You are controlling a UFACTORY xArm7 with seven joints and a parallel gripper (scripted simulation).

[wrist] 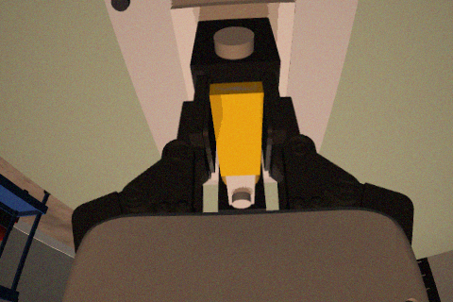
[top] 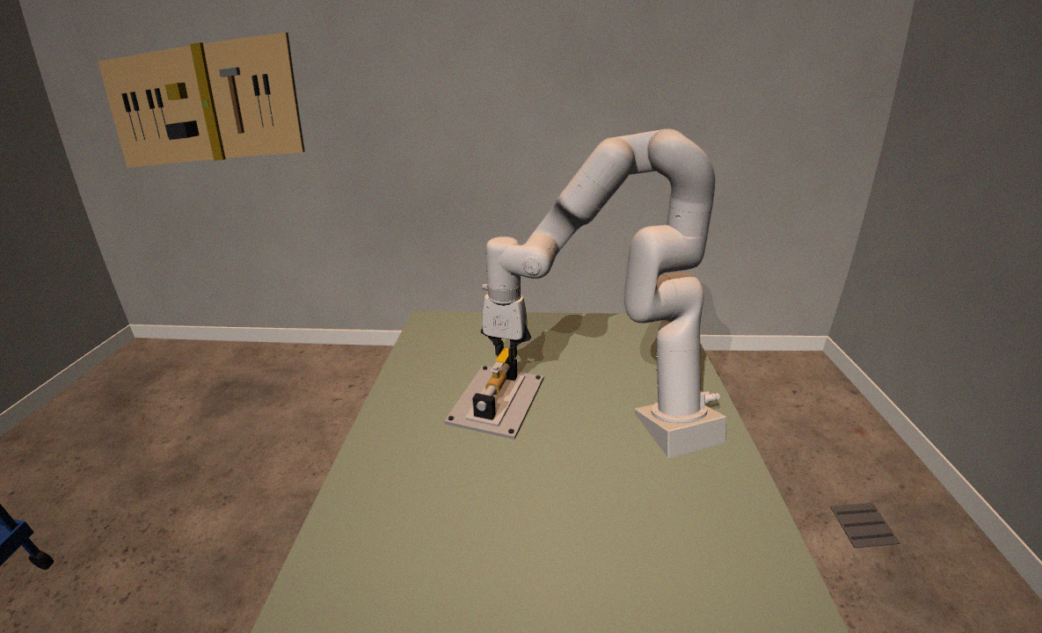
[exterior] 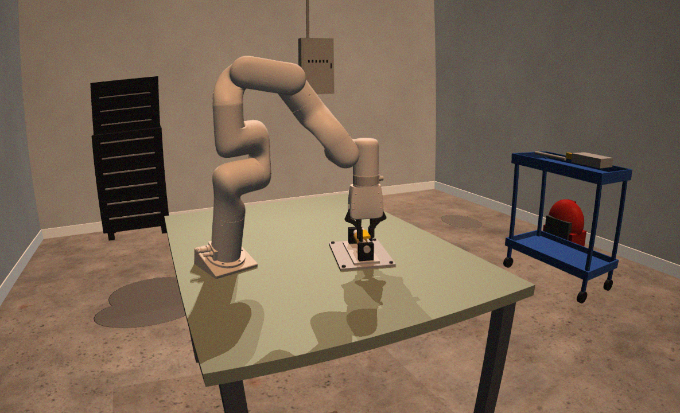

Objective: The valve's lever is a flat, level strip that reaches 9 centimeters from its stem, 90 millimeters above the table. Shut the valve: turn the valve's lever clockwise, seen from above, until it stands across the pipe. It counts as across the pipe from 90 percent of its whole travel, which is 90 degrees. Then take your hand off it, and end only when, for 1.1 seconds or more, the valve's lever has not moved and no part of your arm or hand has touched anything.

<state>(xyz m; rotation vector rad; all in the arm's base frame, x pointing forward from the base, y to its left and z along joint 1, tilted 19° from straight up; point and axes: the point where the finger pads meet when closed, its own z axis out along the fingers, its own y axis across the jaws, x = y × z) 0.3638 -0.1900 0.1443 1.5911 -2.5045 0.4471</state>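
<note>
The valve sits on a pale baseplate (top: 494,403) on the green table, with black pipe blocks at each end (top: 483,405). Its lever (wrist: 238,131) is a flat yellow strip that lies along the pipe, also seen in the top view (top: 499,364) and the exterior view (exterior: 364,234). My gripper (wrist: 237,95) points straight down over the valve, and its two black fingers are shut on the lever's sides near its free end. It also shows in the top view (top: 504,352) and the exterior view (exterior: 365,230). The stem's round cap (wrist: 233,41) lies beyond the fingers.
The arm's base (top: 679,421) stands on the table to one side of the valve. A blue cart (exterior: 568,215) with a red object stands on the floor off the table. A black drawer cabinet (exterior: 128,154) stands by the far wall.
</note>
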